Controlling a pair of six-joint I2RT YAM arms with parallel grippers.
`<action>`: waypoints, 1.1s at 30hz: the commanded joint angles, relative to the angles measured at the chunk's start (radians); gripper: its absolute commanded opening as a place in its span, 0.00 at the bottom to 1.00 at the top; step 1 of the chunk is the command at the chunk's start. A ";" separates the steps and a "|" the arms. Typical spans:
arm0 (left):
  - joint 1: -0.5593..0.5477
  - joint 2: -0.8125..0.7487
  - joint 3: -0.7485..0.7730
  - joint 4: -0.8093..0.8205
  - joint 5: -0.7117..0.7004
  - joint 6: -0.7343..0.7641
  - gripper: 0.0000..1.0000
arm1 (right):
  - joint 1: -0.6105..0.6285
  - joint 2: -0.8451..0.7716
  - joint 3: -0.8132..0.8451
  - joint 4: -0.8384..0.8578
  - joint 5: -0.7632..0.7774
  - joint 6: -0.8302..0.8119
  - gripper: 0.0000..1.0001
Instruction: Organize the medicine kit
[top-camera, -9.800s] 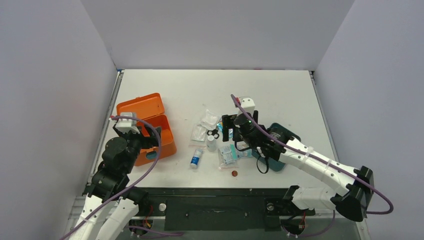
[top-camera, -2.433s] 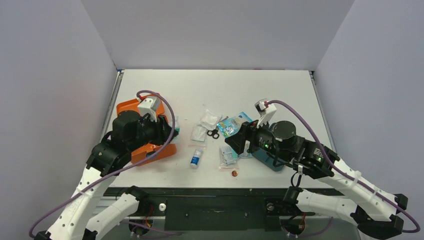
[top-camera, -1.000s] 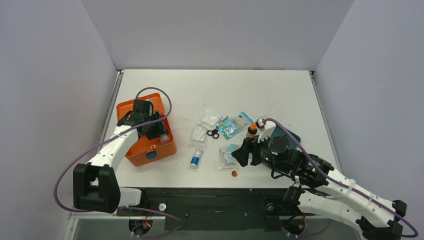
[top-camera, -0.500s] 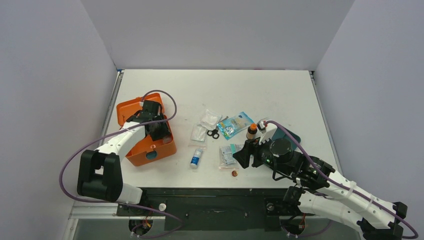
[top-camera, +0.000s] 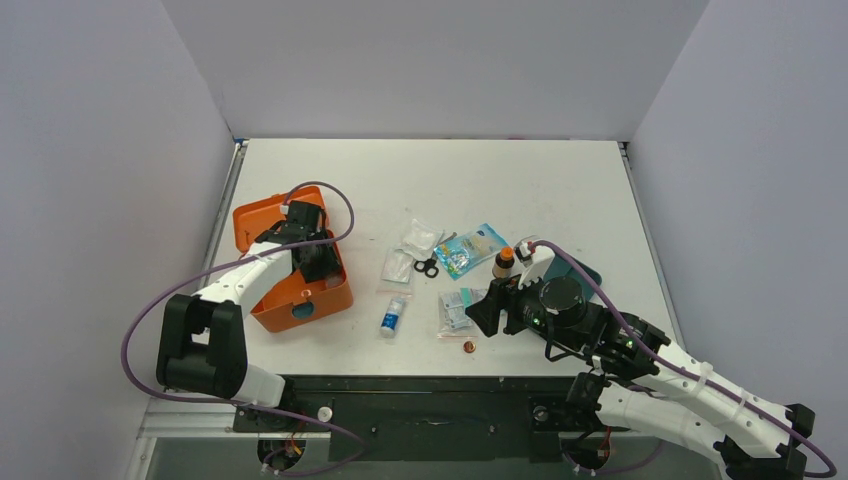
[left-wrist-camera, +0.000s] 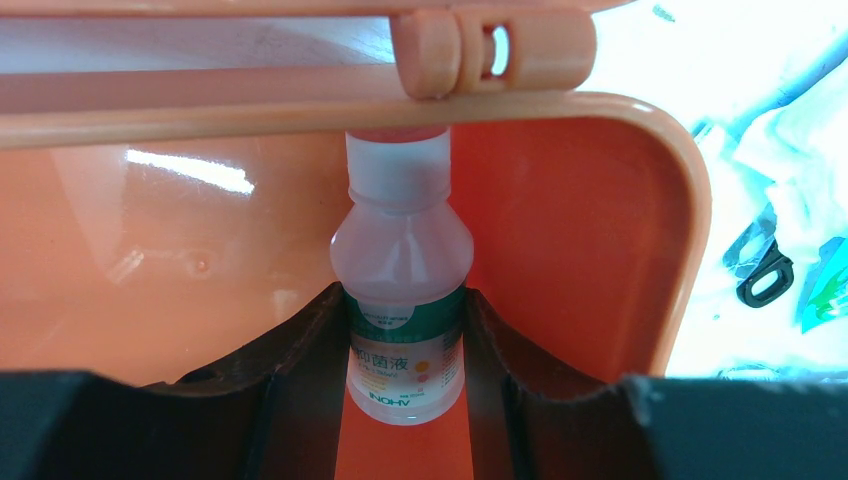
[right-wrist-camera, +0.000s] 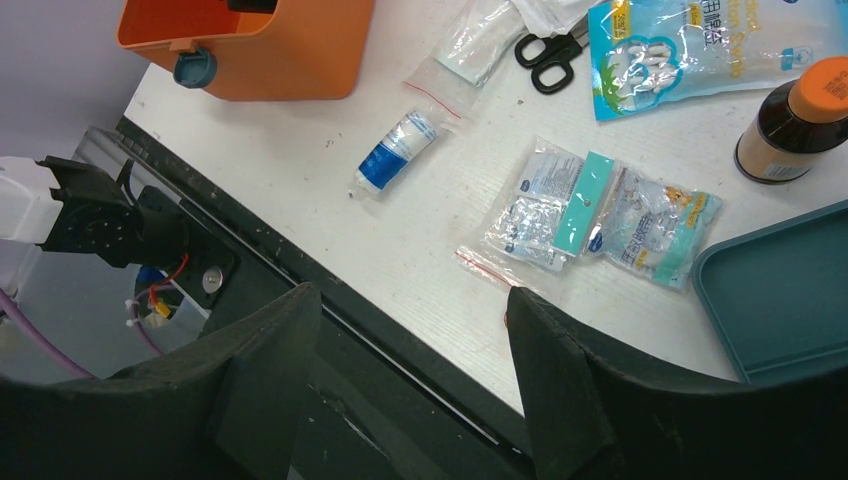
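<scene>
**Left arm in the box with a bottle; right arm waits wide over the front edge**

The medicine kit (top-camera: 325, 297) sits at the front-left of the table (top-camera: 560, 180), lid thrown back, close to the left edge and wall, with little room on that side. The left gripper (left-wrist-camera: 405, 310) is reaching down inside it. Its fingers (left-wrist-camera: 320, 330) press both sides of the green label of a white bottle (left-wrist-camera: 400, 240), so it is closed around that bottle, whose cap points at the kit's far rim. I can't tell whether the bottle rests on the floor of the box.

To the right of the kit, a loose spread lies mid-table: a small blue-and-white roll (right-wrist-camera: 395, 150), black scissors (right-wrist-camera: 550, 55), clear sachets (right-wrist-camera: 555, 210), a blue packet (right-wrist-camera: 680, 50) and a brown bottle (right-wrist-camera: 795, 125) standing upright. A teal tray (right-wrist-camera: 770, 310) lies just beyond. Bare white tabletop runs from these to the back wall.

The right gripper (right-wrist-camera: 410, 320) hangs above the table's near edge, fingers spread wide, holding and touching nothing.
</scene>
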 joint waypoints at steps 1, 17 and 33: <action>-0.003 -0.022 0.020 0.035 -0.008 0.009 0.39 | -0.006 0.000 0.007 0.008 0.011 0.005 0.64; 0.005 -0.107 0.071 -0.033 0.021 0.062 0.56 | -0.006 0.019 0.046 -0.010 0.036 0.015 0.65; 0.002 -0.259 0.157 -0.189 0.049 0.205 0.56 | -0.010 0.164 0.203 -0.177 0.338 0.006 0.66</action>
